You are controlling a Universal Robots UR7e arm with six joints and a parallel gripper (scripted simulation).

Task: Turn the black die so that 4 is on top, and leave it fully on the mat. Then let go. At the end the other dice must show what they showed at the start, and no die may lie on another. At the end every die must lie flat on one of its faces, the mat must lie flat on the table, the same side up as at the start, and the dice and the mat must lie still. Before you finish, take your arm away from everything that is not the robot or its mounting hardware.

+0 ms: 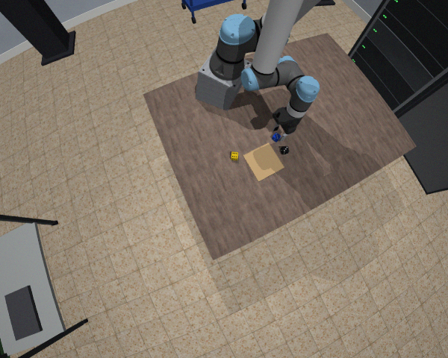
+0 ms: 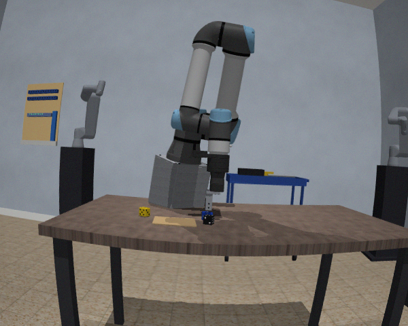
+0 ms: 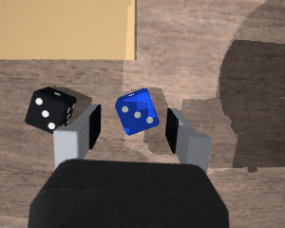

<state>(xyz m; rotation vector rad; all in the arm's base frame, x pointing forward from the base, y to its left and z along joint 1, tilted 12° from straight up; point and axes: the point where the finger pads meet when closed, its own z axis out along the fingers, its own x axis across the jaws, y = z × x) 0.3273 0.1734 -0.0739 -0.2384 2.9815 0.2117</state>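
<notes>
Wrist view showed the gripper (image 3: 132,129) fully open and empty, straddling the blue die (image 3: 137,111). The black die (image 3: 48,109), three up, sat off the mat (image 3: 62,28); recentring over it seemed necessary before closing.

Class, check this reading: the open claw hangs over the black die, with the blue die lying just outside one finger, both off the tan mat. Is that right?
Not quite: the dice are swapped. The wrist view shows the open claw hanging over the small blue die, with the small black die just outside one finger. Both do lie off the flat tan mat.
</notes>
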